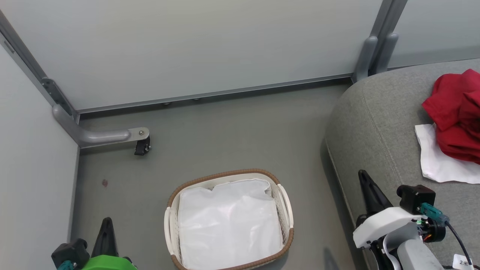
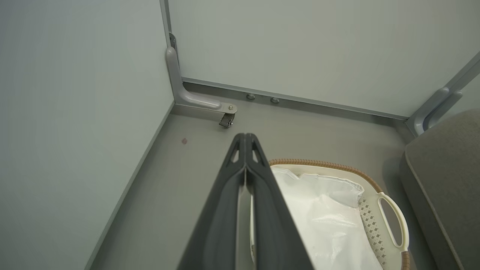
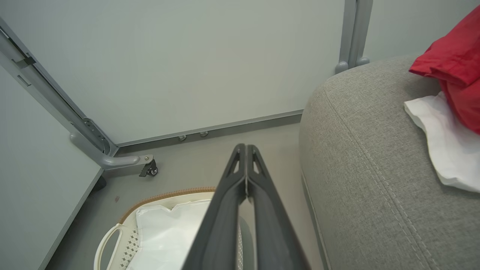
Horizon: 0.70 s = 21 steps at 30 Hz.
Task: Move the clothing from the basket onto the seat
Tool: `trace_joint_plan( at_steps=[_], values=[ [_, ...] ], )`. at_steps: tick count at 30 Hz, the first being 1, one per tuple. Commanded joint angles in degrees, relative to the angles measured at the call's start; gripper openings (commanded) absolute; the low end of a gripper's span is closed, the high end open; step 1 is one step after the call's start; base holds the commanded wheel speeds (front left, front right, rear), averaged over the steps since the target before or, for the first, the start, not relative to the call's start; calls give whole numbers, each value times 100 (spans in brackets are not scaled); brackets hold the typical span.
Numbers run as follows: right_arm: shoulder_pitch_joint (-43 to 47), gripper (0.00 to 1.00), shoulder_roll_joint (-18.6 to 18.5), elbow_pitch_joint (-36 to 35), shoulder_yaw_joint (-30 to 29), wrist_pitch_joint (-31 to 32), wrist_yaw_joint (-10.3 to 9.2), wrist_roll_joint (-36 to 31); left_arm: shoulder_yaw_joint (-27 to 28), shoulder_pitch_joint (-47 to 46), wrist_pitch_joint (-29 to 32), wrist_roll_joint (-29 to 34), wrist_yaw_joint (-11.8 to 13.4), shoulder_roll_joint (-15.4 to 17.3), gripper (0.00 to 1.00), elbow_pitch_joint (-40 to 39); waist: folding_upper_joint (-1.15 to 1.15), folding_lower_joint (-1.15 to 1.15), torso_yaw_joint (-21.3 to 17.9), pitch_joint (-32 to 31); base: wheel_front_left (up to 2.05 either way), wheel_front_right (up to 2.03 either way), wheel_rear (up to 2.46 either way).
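The red clothing (image 1: 455, 116) lies bunched on the grey seat (image 1: 375, 123) at the right, partly over white fabric (image 1: 437, 159); it also appears in the right wrist view as red clothing (image 3: 455, 71) on the seat (image 3: 367, 150). The cream basket (image 1: 287, 202) with a brown rim stands on the floor at the bottom centre, holding only its white liner (image 1: 228, 221). My left gripper (image 1: 107, 223) is shut and empty at the lower left, left of the basket (image 2: 390, 210). My right gripper (image 1: 364, 178) is shut and empty beside the seat's front edge.
Pale partition walls close off the back and left. A grey metal foot with a caster (image 1: 141, 146) juts onto the floor at the back left. A second upright post (image 1: 375, 48) stands behind the seat's corner. Grey floor (image 1: 232, 138) lies between basket and wall.
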Motion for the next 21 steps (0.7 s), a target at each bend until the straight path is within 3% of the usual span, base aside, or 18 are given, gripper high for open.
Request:
trace_joint_plan(
  at_steps=[1, 21],
  values=[
    [-57, 0, -17, -137, -48, 53, -1, 268, 36, -116, 48, -274, -19, 23, 0, -129, 0, 0, 1, -4, 0, 0, 0],
    [66, 0, -30, -388, -264, 541, -2, 2177, 52, -222, 506, -2214, -67, 34, 0, -434, 0, 0, 5, -65, 0, 0, 0]
  ],
)
